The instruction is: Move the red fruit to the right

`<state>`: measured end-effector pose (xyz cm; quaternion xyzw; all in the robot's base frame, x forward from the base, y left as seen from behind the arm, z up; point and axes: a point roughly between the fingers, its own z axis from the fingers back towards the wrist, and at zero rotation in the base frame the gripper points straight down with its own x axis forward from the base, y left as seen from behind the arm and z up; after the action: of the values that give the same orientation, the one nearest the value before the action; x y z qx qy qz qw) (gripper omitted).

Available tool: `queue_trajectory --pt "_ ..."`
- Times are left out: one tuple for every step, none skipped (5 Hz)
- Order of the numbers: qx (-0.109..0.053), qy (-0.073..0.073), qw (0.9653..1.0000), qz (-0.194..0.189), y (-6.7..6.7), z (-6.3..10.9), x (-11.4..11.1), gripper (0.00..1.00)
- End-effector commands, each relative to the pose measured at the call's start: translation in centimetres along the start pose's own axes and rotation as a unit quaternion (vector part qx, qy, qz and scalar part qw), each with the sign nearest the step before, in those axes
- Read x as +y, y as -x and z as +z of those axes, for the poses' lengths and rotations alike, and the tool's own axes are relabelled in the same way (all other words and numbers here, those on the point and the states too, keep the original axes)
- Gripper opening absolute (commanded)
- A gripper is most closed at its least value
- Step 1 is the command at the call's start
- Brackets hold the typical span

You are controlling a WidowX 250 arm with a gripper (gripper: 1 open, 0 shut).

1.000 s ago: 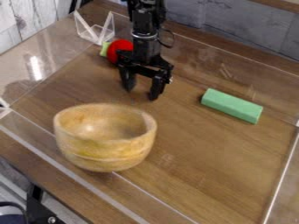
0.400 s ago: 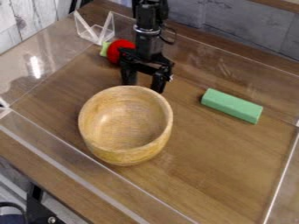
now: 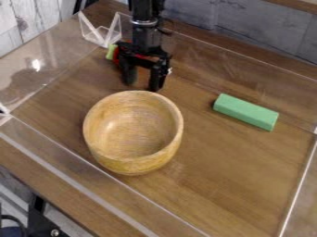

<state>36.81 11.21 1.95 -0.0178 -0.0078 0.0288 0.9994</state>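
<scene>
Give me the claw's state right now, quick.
Claw: by the red fruit; open or closed, can't be told.

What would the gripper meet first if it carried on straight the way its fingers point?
Probably the wooden bowl: the gripper points down the picture toward its far rim. Depth is unclear from this one view, so it might touch the tabletop first.

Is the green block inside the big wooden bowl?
No, the green block lies on the table, apart from the bowl.
</scene>
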Motion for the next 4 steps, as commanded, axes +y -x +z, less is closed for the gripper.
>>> queue_trajectory --pt "-0.029 -0.004 0.9994 0.018 -0.9 1.6 0.4 1.0" --pt "-0.031 -0.002 0.999 0.032 -0.8 1.5 0.3 1.0" --pt "-0.029 -0.001 0.9988 0.038 -0.5 1.8 1.1 1.0" --pt "-0.028 0.001 0.9986 0.045 -0.5 2.1 2.0 1.0"
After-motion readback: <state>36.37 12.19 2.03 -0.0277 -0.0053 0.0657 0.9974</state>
